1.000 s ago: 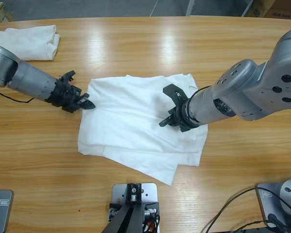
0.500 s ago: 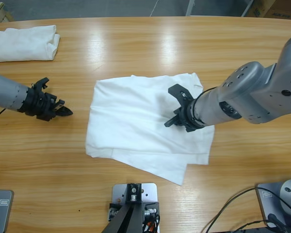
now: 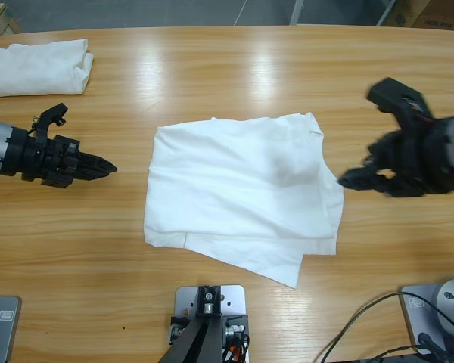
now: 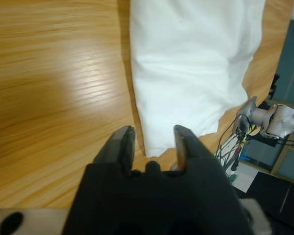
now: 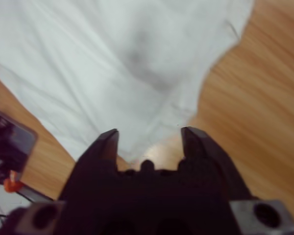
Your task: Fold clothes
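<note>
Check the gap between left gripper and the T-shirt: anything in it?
Nothing. In the high view only bare wooden table lies between the left gripper and the T-shirt; the left wrist view shows the same bare wood.

The long wooden table (image 3: 234, 68) is glossy, varnished, grained, with pale glare at twelve o'clock. The large white soft cotton T-shirt (image 3: 242, 189) is matt cloth, faintly creased. The small folded white cloth garment (image 3: 36, 66), at ten o'clock, looks equally matt. Both black grippers, left (image 4: 152, 142) and right (image 5: 149, 139), look matt.
</note>
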Tool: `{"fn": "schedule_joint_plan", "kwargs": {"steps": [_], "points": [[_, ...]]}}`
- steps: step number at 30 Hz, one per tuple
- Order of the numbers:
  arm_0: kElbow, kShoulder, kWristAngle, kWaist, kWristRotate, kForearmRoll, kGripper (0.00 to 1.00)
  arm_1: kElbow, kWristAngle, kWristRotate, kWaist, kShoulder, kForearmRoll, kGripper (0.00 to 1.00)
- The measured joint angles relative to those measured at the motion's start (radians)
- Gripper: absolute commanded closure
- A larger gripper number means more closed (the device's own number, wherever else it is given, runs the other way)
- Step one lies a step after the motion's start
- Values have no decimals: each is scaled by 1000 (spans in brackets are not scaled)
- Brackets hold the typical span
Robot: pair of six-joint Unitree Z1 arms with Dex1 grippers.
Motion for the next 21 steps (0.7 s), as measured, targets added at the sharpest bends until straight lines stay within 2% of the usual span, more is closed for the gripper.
{"fn": "schedule_joint_plan", "kwargs": {"steps": [4, 11, 13, 16, 21], "points": [[0, 38, -40, -24, 0, -10, 0, 22, -15, 19, 0, -42, 33, 0], [0, 211, -41, -38, -81, -96, 0, 75, -17, 25, 0, -44, 10, 0], [-10, 219, -41, -54, -102, -128, 0, 89, -17, 25, 0, -44, -3, 0], [-23, 237, -42, -78, -145, -182, 57, 110, -17, 25, 0, -44, -17, 0], [-26, 252, -52, -100, -188, -204, 51, 115, -36, 29, 0, -44, -34, 0]]}}
